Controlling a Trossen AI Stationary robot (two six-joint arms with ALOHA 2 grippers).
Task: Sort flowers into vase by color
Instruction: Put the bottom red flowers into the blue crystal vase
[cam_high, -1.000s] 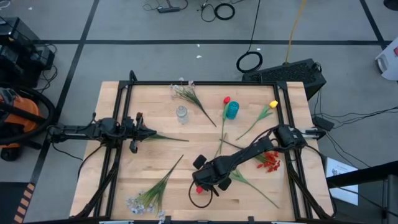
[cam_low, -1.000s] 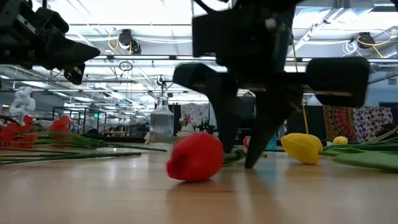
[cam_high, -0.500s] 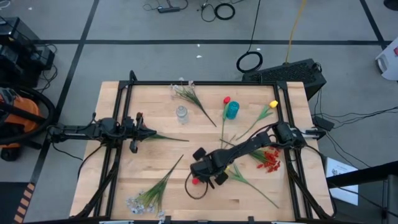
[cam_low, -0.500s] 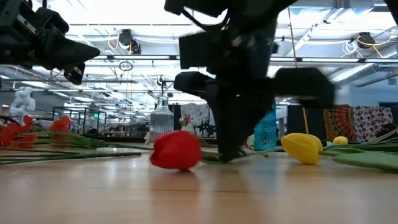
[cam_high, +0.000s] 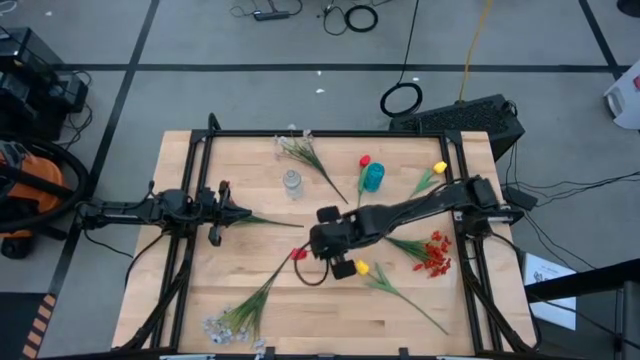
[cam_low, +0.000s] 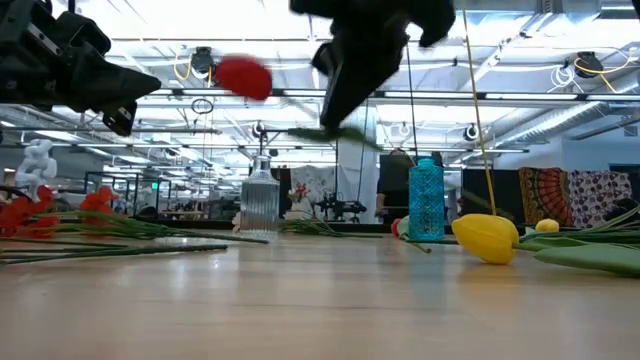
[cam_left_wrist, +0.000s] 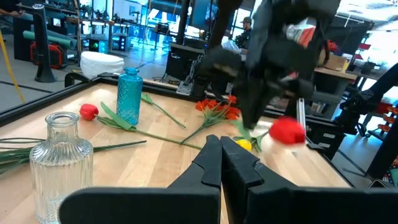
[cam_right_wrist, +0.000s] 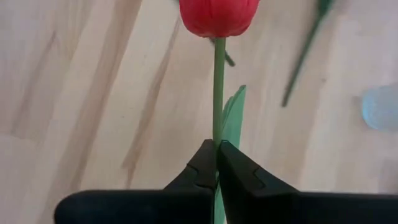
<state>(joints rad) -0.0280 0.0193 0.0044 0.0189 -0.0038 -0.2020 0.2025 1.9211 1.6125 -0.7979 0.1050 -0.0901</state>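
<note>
a: what does the flower in the grip look like?

b: a red tulip (cam_right_wrist: 218, 14), a closed smooth bud on a thin green stem with one narrow leaf. the right gripper (cam_right_wrist: 216, 163) has its fingers pinched shut on the stem, just below that leaf's tip.

a: where is it, going by the blue vase (cam_high: 373, 177)?

b: well apart from it, toward the front and the left arm's side. from table height the bud hangs high above the table (cam_high: 240, 290), above the top of the clear vase (cam_low: 260, 200).

a: which way does it point?

b: from above, the stem runs roughly across the table and the bud leads, away from the blue vase and toward the left arm. from table height it lies close to level.

a: the other flowers?

b: a yellow tulip (cam_low: 490, 238) lies flat on the wood just beyond the blue vase on the front side. a second red tulip (cam_high: 365, 160) lies beside the blue vase at the back, and another yellow one (cam_high: 439, 168) is farther toward the right edge. a red spray (cam_high: 434, 254) sits toward the front right. a pale wispy spray (cam_high: 232, 322) is far off at the front left corner, and one more (cam_high: 296, 148) lies behind the clear vase.

a: any writing or labels?

b: none i can read.

a: the left gripper (cam_high: 236, 214)?

b: it hovers beyond the clear vase from the blue one, fingers closed together on nothing.
</note>
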